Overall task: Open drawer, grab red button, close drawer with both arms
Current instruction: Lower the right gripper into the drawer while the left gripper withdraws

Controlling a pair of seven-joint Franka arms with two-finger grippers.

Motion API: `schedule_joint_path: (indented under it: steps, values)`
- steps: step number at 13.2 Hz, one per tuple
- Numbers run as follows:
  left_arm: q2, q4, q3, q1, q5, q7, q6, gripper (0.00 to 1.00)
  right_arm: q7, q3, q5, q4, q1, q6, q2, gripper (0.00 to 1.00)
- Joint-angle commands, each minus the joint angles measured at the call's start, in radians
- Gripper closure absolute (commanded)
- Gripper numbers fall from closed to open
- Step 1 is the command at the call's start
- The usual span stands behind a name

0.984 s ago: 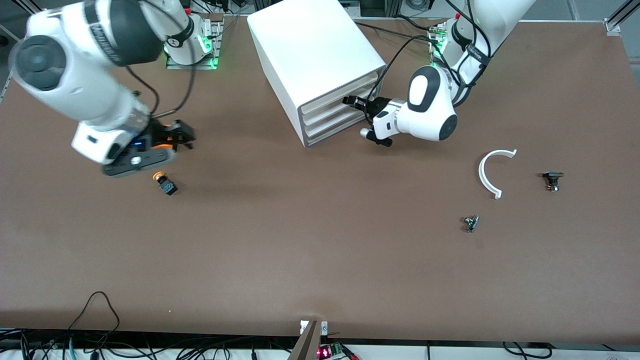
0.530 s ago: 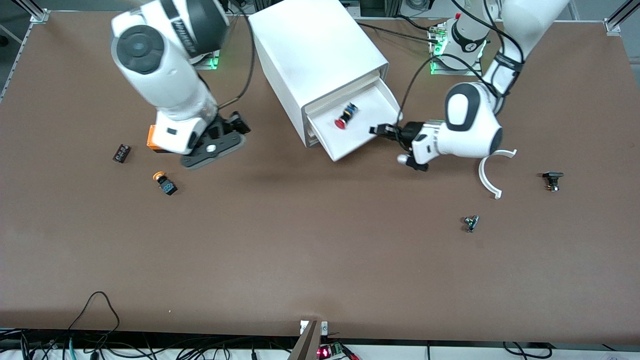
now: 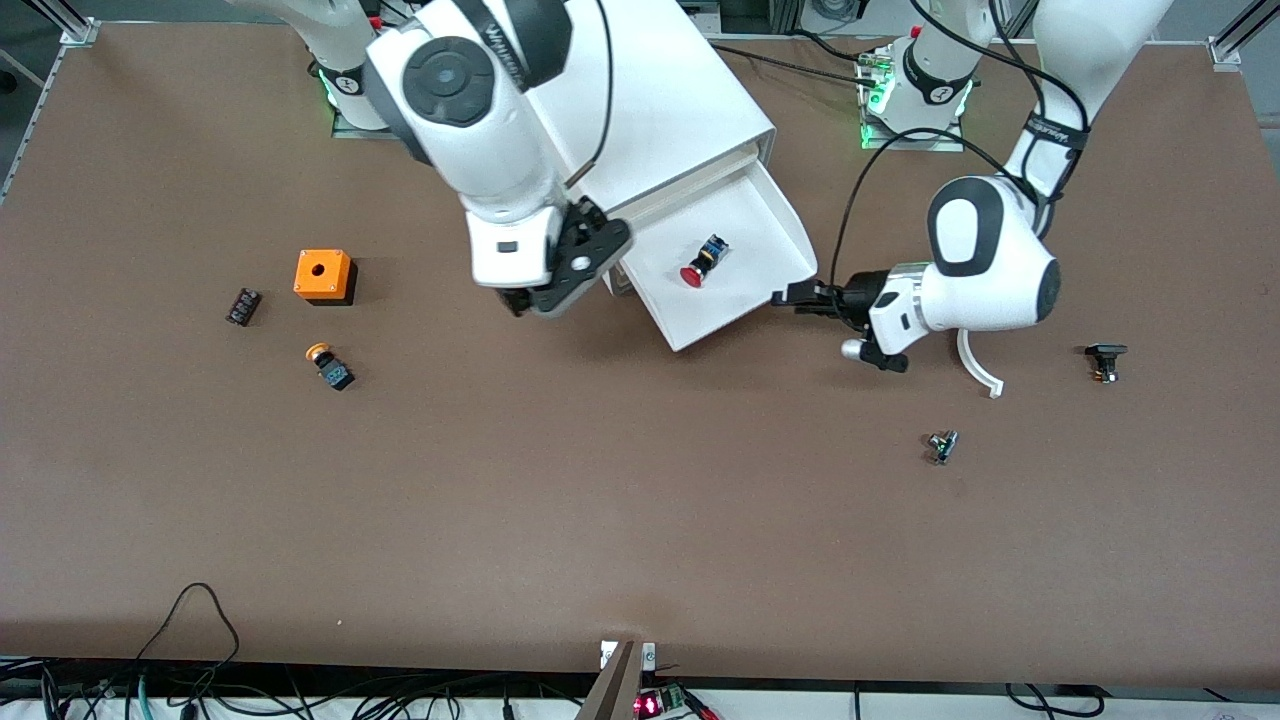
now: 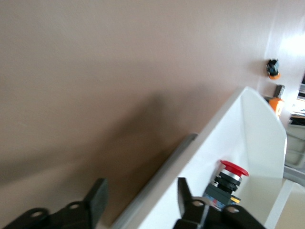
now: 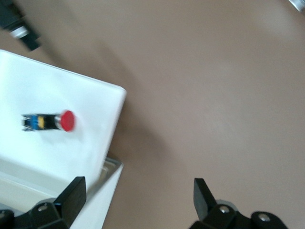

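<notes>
The top drawer (image 3: 725,265) of the white cabinet (image 3: 630,100) stands pulled out w/ the button (image 3: 703,261) lying on its side inside, red cap toward the front camera, so the opening step looks done and the grab is next. The left gripper (image 3: 800,297) is moving, tilted, just beside the drawer's front corner, toward the left arm's end of the bench (image 3: 640,500); its jaws are apart and empty, flanking the drawer's front edge in the left wrist view, prob. just off the pull. The right gripper (image 3: 560,290) hangs over the bench beside the drawer's other corner, jaws wide apart w/ nothing between them, likely lining up to reach in for the button.
</notes>
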Motion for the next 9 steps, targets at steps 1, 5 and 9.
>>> schedule_joint_path:
  steps: [1, 5, 9]
  values:
    - [-0.088, 0.070, 0.066, 0.019, 0.153, -0.033, -0.010, 0.00, -0.161, 0.053, 0.014, 0.213, 0.013, 0.006, 0.156, 0.00]
    - [-0.156, 0.182, 0.170, 0.076, 0.254, -0.030, -0.061, 0.00, -0.541, 0.105, 0.013, 0.229, 0.026, 0.031, 0.227, 0.00]
    - [-0.173, 0.484, 0.243, 0.105, 0.570, -0.032, -0.441, 0.00, -0.700, 0.107, -0.073, 0.229, 0.085, 0.010, 0.246, 0.00]
